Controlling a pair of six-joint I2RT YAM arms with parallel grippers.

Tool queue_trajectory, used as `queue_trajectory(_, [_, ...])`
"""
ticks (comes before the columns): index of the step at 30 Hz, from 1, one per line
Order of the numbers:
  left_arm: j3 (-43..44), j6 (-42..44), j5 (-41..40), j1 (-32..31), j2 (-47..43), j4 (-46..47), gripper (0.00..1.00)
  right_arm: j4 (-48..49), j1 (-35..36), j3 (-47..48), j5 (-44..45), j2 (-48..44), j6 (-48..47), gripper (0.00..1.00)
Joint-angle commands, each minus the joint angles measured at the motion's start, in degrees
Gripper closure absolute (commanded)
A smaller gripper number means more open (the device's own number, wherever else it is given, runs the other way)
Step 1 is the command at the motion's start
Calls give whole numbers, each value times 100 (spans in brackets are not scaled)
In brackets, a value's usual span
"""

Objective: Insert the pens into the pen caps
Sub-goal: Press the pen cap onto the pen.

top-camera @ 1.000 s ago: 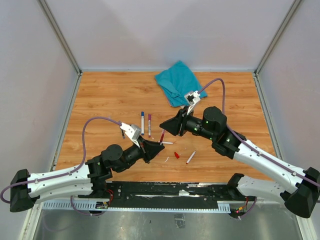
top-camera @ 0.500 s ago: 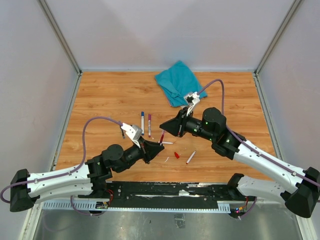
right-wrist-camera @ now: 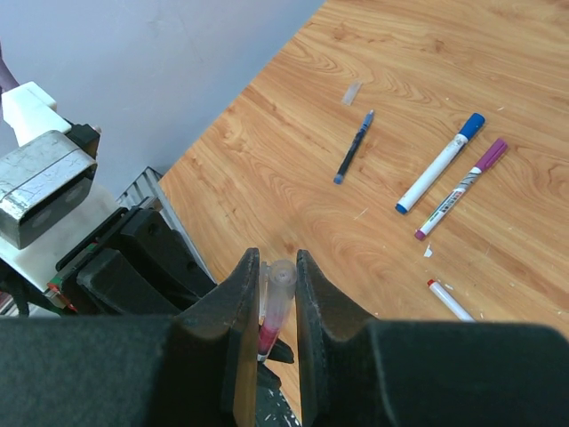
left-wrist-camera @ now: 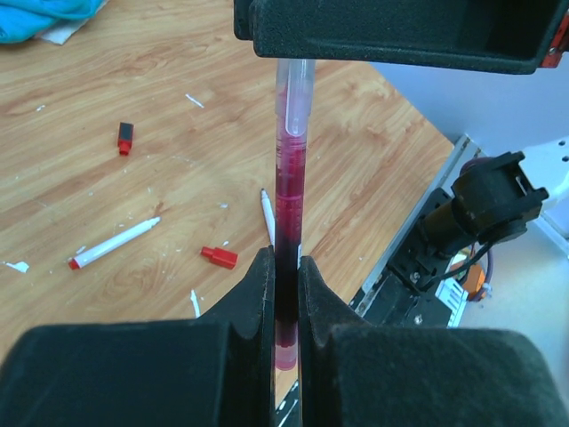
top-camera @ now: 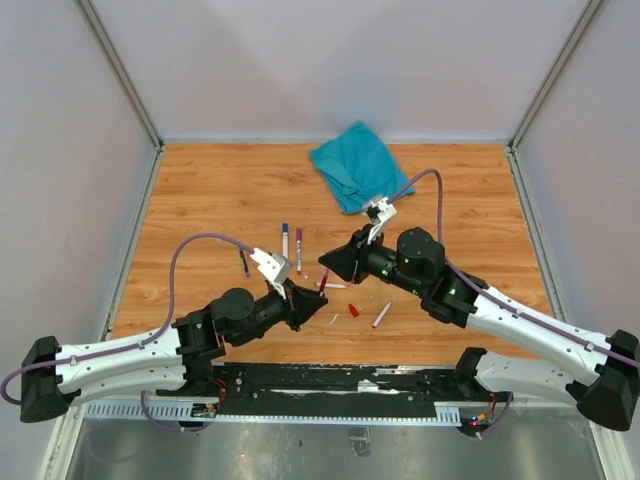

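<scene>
Red pen (left-wrist-camera: 289, 191), left jaws clamped on one end, right jaws on the other.

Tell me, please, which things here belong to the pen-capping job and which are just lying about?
Job: red pen, clamped between left gripper and right gripper; loose red cap; blue pen; purple pen; red-tipped pen.
Lying about: teal cloth; white scraps.

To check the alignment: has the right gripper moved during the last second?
Yes. The right gripper has shifted slightly downward in the top view, away from the teal cloth.
</scene>
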Motion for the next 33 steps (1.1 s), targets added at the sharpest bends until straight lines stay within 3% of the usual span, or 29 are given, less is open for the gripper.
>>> queue_trajectory(1, [525, 141, -204, 18, -83, 779, 99, -978, 419, -299, -106, 36, -229, 99])
queue_trajectory(9, [601, 133, -288, 21, -207, 904, 100, 25, 552, -1211, -522, 47, 832, 99])
queue_trajectory(20, [832, 231, -397, 19, -257, 1051, 99, 691, 772, -2001, -727, 128, 1769, 99])
queue_trajectory(23, [864, 227, -417, 24, -242, 1054, 99, 721, 952, -2092, -577, 193, 1759, 100])
queue_trajectory(27, [843, 161, -399, 26, -207, 1112, 100, -2, 1443, -1910, 205, 371, 1378, 99])
queue_trajectory(33, [849, 156, -470, 19, -207, 992, 99, 481, 1555, -2095, 270, 397, 1495, 99])
